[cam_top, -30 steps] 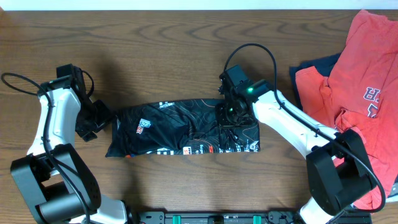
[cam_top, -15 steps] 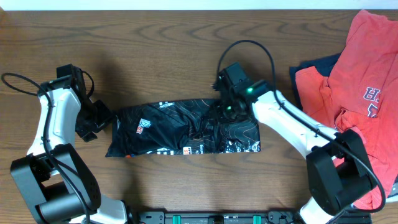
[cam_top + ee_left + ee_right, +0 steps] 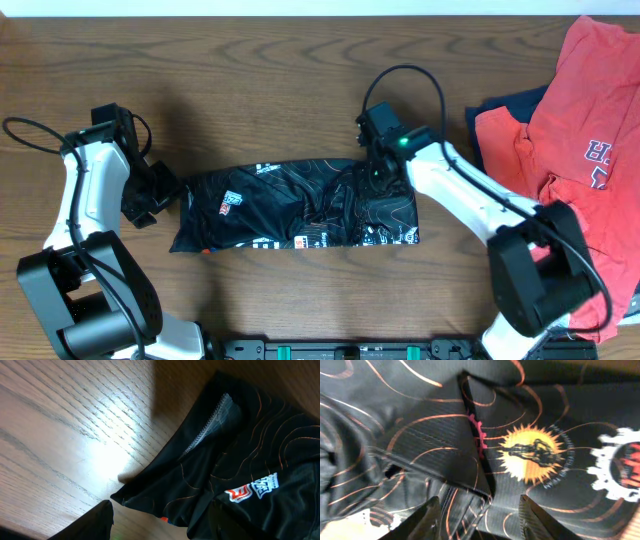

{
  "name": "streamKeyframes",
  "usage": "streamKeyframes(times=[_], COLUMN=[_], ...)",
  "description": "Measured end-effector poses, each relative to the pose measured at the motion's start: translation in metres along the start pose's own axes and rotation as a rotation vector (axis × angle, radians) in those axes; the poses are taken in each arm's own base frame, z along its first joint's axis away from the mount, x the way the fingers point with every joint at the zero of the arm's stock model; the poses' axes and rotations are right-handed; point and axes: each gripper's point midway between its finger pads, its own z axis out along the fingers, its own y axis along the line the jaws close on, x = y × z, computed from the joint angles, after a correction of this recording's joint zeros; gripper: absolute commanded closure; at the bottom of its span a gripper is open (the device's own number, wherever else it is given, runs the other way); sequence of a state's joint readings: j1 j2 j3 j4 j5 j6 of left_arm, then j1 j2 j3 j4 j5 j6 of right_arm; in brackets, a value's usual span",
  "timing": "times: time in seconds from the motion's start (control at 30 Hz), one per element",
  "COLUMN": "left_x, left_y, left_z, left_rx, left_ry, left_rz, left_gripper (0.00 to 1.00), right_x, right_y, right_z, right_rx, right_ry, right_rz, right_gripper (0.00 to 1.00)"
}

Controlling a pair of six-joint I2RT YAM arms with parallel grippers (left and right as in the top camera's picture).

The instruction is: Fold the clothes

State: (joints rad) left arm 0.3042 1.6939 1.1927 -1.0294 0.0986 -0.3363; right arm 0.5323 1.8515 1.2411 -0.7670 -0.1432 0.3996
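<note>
The black jersey (image 3: 280, 205) with thin orange swirls lies folded into a long strip across the table's middle. My left gripper (image 3: 160, 195) sits at the strip's left end, just off the fabric. In the left wrist view it (image 3: 160, 527) is open, with the jersey's corner between the fingers and the jersey's edge (image 3: 240, 460) beside its right finger. My right gripper (image 3: 372, 178) is over the strip's right part. In the right wrist view it (image 3: 482, 517) is open, with rumpled jersey fabric (image 3: 420, 435) and a fold edge between the fingers.
A pile of red T-shirts (image 3: 580, 120) with white lettering lies at the right edge, on top of a navy garment (image 3: 505, 110). The wooden table (image 3: 300, 80) stretches behind the jersey. An orange sun logo (image 3: 532, 455) shows on the jersey.
My right gripper shifted left, then back right and slightly away over the jersey; the fabric beneath it lies a little flatter. The left arm has not moved.
</note>
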Motion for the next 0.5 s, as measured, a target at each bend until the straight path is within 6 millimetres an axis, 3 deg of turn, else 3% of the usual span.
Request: streamKeyframes(times=[0.1,0.23,0.4,0.5], left_x=[0.0,0.0,0.0,0.0], left_y=[0.0,0.0,0.0,0.0], left_z=[0.0,0.0,0.0,0.0], left_rx=[0.0,0.0,0.0,0.0], left_ry=[0.0,0.0,0.0,0.0], left_rz=[0.0,0.0,0.0,0.0], left_gripper=[0.37,0.37,0.37,0.37], right_x=[0.001,-0.003,-0.007,-0.021], right_y=[0.002,0.004,0.006,0.018], right_z=[0.012,0.017,0.017,0.016], right_rx=[0.007,0.001,-0.01,-0.066], right_ry=[0.015,0.002,-0.015,-0.068], right_rz=[-0.018,-0.027,-0.029,-0.042], right_gripper=[0.69,0.98,0.99,0.99])
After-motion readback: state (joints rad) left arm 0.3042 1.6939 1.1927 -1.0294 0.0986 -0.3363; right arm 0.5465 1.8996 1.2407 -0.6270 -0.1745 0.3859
